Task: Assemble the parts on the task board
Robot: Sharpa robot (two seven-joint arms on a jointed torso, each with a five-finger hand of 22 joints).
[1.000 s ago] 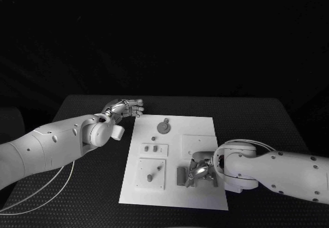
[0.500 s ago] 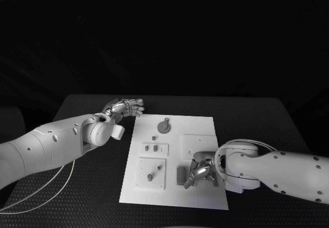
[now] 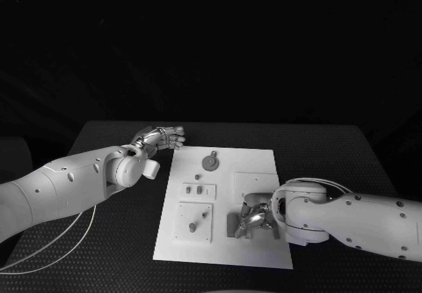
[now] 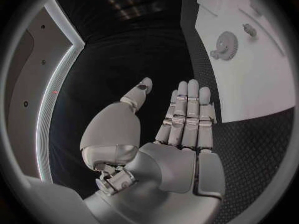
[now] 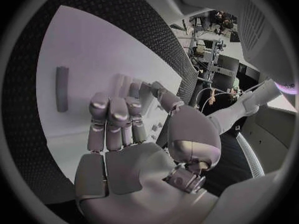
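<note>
The white rectangular task board (image 3: 255, 165) lies at frame centre. The right silver hand (image 3: 256, 217) curls low over a grey bar-shaped part (image 3: 233, 225) in its lower-right area, probably to seat it; whether it grips anything I cannot tell. The left silver hand (image 3: 161, 138) waits empty, fingers straight, off the board's upper-left corner, leaving room.

The table (image 3: 352, 152) wears a matt black, finely woven, rough-looking mat. The task board (image 3: 255, 159) is smooth matt white, plastic-like. Both arms have smooth, slightly glossy white shells. The left hand (image 3: 161, 138) and right hand (image 3: 255, 217) are polished silvery metal with a sheen.
</note>
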